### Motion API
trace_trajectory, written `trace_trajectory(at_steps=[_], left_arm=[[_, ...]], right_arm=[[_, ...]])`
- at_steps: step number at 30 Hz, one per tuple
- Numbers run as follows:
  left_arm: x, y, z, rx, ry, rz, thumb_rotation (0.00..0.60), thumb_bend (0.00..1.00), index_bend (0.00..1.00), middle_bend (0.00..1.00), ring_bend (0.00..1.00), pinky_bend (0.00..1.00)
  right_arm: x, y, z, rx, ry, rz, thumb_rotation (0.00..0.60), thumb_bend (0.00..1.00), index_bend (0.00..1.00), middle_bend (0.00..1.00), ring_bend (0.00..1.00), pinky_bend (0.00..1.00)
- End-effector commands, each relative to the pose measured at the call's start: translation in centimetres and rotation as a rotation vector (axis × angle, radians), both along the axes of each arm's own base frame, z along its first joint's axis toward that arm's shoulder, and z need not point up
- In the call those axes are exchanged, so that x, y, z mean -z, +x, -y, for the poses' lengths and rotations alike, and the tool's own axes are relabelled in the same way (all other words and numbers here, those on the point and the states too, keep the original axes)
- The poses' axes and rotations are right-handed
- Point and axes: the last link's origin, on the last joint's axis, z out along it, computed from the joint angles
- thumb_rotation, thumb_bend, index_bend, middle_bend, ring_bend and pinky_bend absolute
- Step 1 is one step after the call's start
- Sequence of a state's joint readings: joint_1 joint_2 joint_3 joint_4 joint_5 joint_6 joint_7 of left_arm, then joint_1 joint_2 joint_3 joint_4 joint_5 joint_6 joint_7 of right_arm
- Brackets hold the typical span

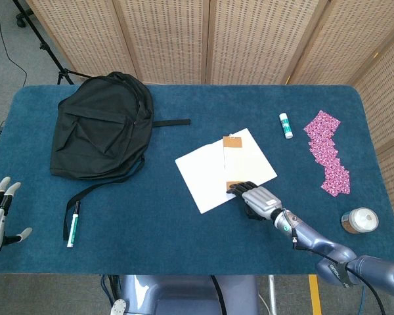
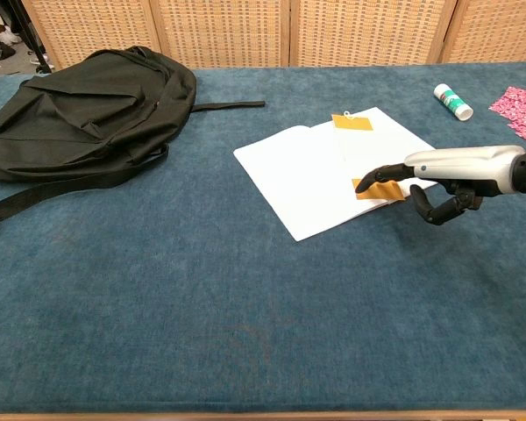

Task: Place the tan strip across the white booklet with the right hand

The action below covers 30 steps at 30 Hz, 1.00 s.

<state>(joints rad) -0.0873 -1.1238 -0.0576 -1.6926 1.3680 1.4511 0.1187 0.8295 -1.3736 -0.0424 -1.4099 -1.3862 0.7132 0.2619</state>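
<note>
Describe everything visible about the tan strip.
The tan strip lies flat along the right page of the open white booklet, near its spine. Its middle looks pale, both ends darker orange-tan, with a small tag at the far end. The right robot hand has an extended finger over its near end; contact is unclear.

No writing, label, brand or number can be read anywhere in either view. The white booklet (image 1: 224, 168) just beside the right hand (image 1: 257, 199) shows blank pages, and the small white and green tube (image 1: 285, 125) well beyond that hand is too small for any print on it to be made out.
</note>
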Motion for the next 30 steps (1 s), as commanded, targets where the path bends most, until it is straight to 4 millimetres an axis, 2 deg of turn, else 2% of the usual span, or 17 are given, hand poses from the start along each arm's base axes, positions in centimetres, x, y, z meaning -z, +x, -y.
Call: trace_trajectory(at_steps=[1, 16, 23, 30], left_arm=[[0.0, 0.0, 0.0, -0.001, -0.002, 0.000, 0.600, 0.00, 0.00, 0.00, 0.00, 0.00], [0.5, 0.0, 0.0, -0.004, -0.018, -0.006, 0.600, 0.00, 0.00, 0.00, 0.00, 0.00], [0.5, 0.1, -0.1, -0.006, -0.020, -0.005, 0.600, 0.00, 0.00, 0.00, 0.00, 0.00], [0.5, 0.0, -0.1, -0.007, -0.020, -0.006, 0.600, 0.00, 0.00, 0.00, 0.00, 0.00]], right_arm=[[-0.1, -0.4, 0.0, -0.001, -0.001, -0.013, 0.600, 1.00, 0.11, 0.08, 0.00, 0.05], [-1.6, -3.2, 0.9, -0.024, -0.033, -0.114, 0.600, 1.00, 0.12, 0.09, 0.00, 0.08], [-1.7, -3.3, 1.0, -0.025, -0.028, -0.114, 0.600, 1.00, 0.14, 0.11, 0.00, 0.08], [-1.5, -2.7, 0.8, -0.046, -0.010, -0.098, 0.600, 1.00, 0.14, 0.11, 0.00, 0.08]])
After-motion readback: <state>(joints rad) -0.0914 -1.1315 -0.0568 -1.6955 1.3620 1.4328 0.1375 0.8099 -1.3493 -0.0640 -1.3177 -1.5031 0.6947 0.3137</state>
